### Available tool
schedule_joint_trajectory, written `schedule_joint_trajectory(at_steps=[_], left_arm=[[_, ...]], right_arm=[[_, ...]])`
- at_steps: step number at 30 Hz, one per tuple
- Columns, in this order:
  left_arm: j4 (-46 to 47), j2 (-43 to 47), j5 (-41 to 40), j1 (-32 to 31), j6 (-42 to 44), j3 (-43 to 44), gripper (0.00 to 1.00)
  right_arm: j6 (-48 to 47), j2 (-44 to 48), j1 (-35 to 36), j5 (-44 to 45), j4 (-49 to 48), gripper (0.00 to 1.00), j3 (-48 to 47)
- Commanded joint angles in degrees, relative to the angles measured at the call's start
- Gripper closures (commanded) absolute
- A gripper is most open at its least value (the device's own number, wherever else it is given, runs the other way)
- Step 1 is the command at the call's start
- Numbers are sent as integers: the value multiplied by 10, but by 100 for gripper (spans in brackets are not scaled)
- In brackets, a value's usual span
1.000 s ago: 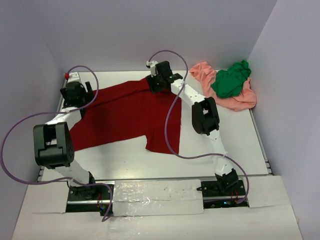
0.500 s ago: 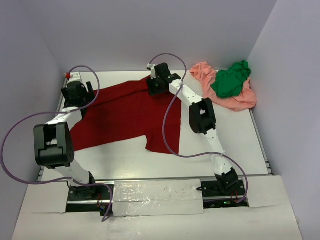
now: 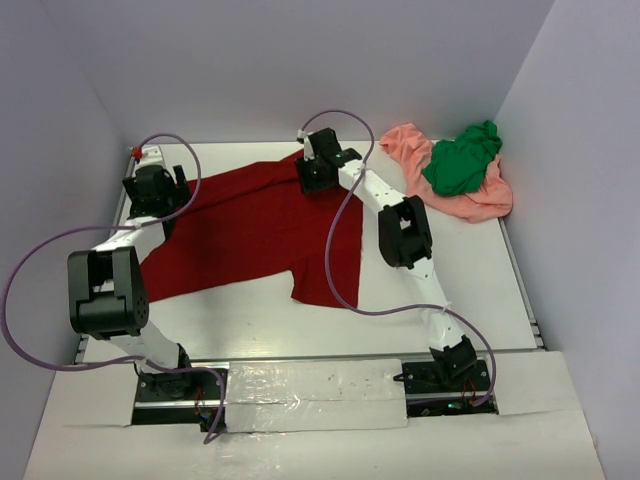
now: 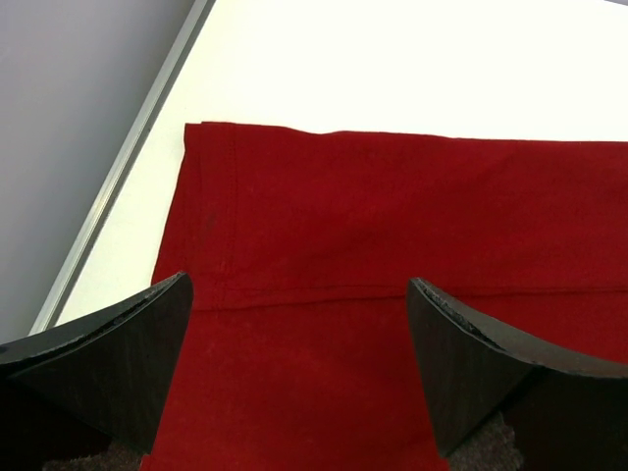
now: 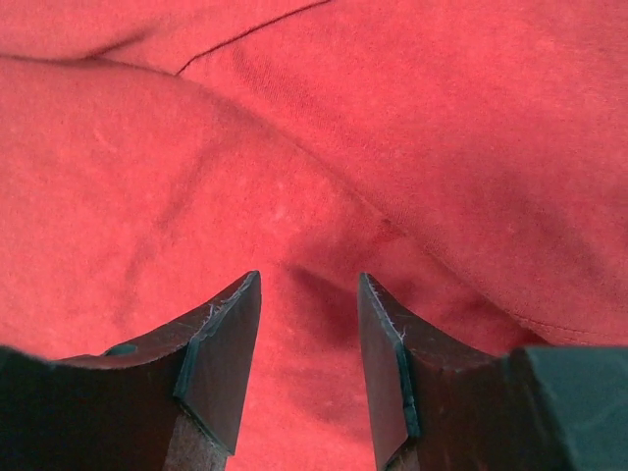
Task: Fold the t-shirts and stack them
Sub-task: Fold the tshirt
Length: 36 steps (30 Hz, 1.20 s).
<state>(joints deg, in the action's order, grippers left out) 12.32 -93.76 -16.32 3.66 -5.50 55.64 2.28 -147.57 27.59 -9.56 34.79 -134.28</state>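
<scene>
The dark red t-shirt (image 3: 250,235) lies spread flat across the middle of the table. My left gripper (image 3: 155,192) hovers over its far left part. In the left wrist view, it (image 4: 299,285) stands wide open above a stitched hem of the red cloth (image 4: 392,216). My right gripper (image 3: 315,172) is down on the shirt's far edge. Its jaws (image 5: 309,280) are partly open, pressed into the red cloth (image 5: 294,147), with a low ridge of it between the fingertips. The green t-shirt (image 3: 462,160) lies crumpled on the salmon-pink t-shirt (image 3: 405,145) at the far right.
Grey walls close in the white table (image 3: 470,280) on the left, back and right. A metal rail (image 4: 118,177) runs along the left table edge close to my left gripper. Purple cables (image 3: 345,260) loop over both arms and the red shirt.
My right gripper has moved down onto the shirt's far edge and its jaws have narrowed. The left gripper has stayed put, wide open.
</scene>
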Motion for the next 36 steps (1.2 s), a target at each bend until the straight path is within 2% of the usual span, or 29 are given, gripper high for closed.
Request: schedule_joint_trajectory(at_steps=[1,6,12,16,21,36], left_arm=[[40,28,-7,-4,0,-5,1],[42,26,-4,-4,-1,-5,1],[43,28,-8,-5,-1,-5,1],[45,28,-10,-7,0,-6,1],[43,24,-14,-8,3,-3,1],[37,21,-11,-8,4,3,1]], right_arm=[[18,15,-7,21,-7,48,-6],[21,61,-9,45,-98,49,67],[18,24,-10,53,-73,49,-10],[11,45,-4,60,-123,49,28],[12,19,-3,66,-91,49,-23],[48,9,-6,38,-53,50,-31]])
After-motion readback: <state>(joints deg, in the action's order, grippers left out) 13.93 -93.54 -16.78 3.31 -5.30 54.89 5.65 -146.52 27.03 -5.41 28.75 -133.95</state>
